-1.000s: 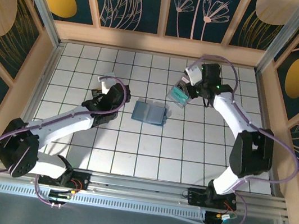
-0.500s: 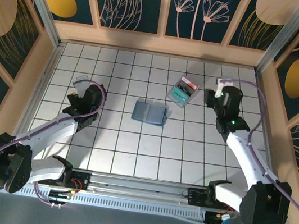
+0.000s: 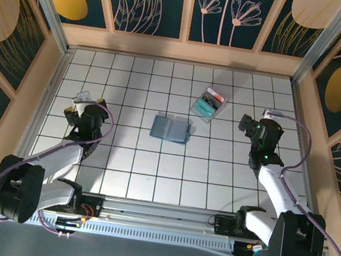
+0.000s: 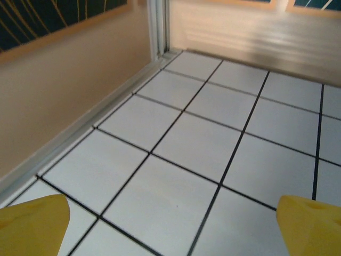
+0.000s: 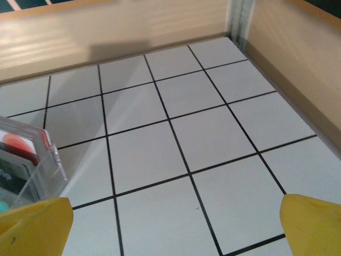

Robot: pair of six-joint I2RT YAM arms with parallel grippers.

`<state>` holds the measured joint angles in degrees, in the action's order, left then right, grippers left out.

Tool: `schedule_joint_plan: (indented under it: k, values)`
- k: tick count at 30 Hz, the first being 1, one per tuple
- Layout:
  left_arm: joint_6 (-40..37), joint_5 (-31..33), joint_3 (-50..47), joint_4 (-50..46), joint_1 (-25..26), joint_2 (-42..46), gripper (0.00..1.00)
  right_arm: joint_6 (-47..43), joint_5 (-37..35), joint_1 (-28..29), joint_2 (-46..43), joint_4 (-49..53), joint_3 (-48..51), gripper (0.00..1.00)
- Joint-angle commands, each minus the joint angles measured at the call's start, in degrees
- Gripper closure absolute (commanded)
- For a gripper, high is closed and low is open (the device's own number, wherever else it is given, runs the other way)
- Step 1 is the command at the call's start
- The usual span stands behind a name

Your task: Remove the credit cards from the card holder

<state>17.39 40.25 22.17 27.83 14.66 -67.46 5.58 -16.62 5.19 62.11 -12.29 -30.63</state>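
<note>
— Left side of the overhead frame: left gripper (image 3: 82, 98) above bare tiles close to the left wall, jaws spread wide, nothing between them. Wrist view agree?
— Agrees. Yellow fingertips (image 4: 33, 225) sit at both lower corners of the left wrist view, with only the white table (image 4: 186, 144) between. Empty.
— Moving right. Centre of the overhead frame: card holder (image 3: 171, 129), slate-blue, lying flat on the tiles with its two panels side by side. Well apart from both grippers. Contents?
— Too small to tell whether any card sits in its pockets.
— Up and right of it: clear tray (image 3: 208, 104), near the holder but not touching. Red and teal things inside.
— Right wrist view catches its corner at the left edge. A reddish-orange card (image 5: 17, 143) stands behind the clear wall, something dark below it, and a teal patch at the very bottom. I cannot tell how many credit cards are in there.
— Right side of the frame: right gripper (image 3: 259, 120), to the right of the tray and clear of it.
— Jaws released, wide apart, holding nothing; only tiles show between its yellow tips.
</note>
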Motion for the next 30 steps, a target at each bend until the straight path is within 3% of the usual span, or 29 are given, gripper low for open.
schedule_joint_plan:
  k: [1,5,12,17,25,30]
  values:
    - [-6.5,-3.2,-2.2,13.5,-1.7,1.0,0.01,2.3,-0.6,-2.3,0.8,-7.7,2.1,0.01]
    - [-8.3,-5.5,-5.0,19.3,-3.8,0.0,0.01,2.1,2.2,-4.7,1.6,-12.7,4.7,0.01]
    - [-10.0,-10.0,-11.1,30.9,-5.9,-1.4,0.01,-2.9,2.8,-4.8,-2.4,-38.8,19.0,0.01]
    - [-12.5,-12.2,-14.4,39.4,-6.0,-4.6,0.01,-3.3,3.7,-5.1,-1.4,-42.5,21.0,0.01]
    - [-16.6,-20.2,-12.4,42.0,-6.1,-8.7,0.01,-2.5,5.6,-5.1,2.4,-53.9,25.2,0.01]
    - [-18.0,-20.1,-13.1,51.0,-6.5,-15.5,0.01,-2.5,6.8,-5.2,4.3,-56.1,25.3,0.01]
